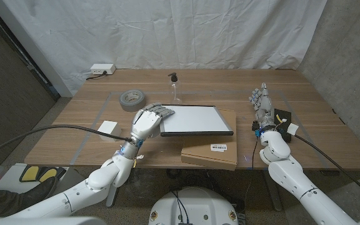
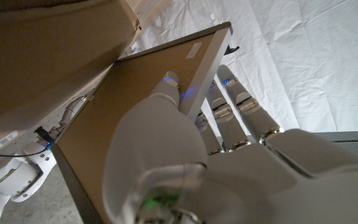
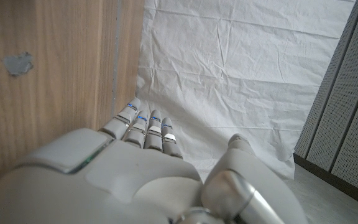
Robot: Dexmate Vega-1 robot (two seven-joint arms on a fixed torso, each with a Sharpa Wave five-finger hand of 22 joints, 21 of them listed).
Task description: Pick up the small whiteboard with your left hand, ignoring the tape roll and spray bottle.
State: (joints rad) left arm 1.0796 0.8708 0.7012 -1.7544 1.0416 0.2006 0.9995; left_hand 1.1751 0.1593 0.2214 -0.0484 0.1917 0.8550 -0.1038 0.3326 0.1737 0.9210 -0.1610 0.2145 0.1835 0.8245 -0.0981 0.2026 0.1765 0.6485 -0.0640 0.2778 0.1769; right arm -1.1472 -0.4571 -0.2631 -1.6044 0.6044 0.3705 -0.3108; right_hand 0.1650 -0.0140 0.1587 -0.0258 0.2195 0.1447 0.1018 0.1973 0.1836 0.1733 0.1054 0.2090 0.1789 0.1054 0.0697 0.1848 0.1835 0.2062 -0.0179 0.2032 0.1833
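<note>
You're working in a makeshift lab or test space: a wooden table (image 1: 74,147) marked with tape lines stands against a wrinkled white sheet (image 1: 167,31) hung as a backdrop, beside a bare concrete wall (image 1: 355,56), with a power strip (image 1: 100,69) at the back.

The right hand (image 3: 123,180) is held above the wooden table (image 3: 48,74), fingers straight.
</note>
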